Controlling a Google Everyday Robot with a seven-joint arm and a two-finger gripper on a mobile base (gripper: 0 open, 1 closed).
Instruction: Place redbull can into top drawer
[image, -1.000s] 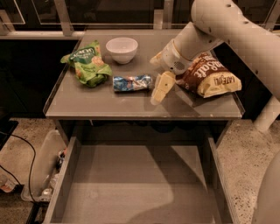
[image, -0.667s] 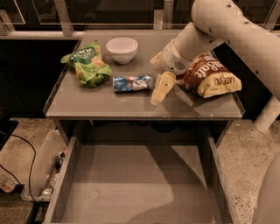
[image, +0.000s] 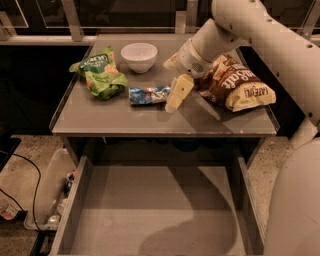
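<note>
Just beside the can (image: 148, 95), gripper (image: 176, 98) poised: looks like the reach step, nothing grabbed yet.
Can lies flat on the table (image: 125, 119), drawer (image: 150, 210) open below it; the gripper's open. Next I'd say: straddle the can, lift.

I see a grey bench (image: 125, 120) standing on a pale speckled floor (image: 20, 172). Behind it a light rail (image: 45, 39) with upright posts (image: 72, 20) runs in front of dark glass panes (image: 130, 12). On the floor to the bench's left sits a clear plastic bin (image: 45, 185), and a black cable (image: 39, 180) curves beside it. The light is warm and dim. The tool (image: 172, 102) hangs over the bench's middle.
</note>
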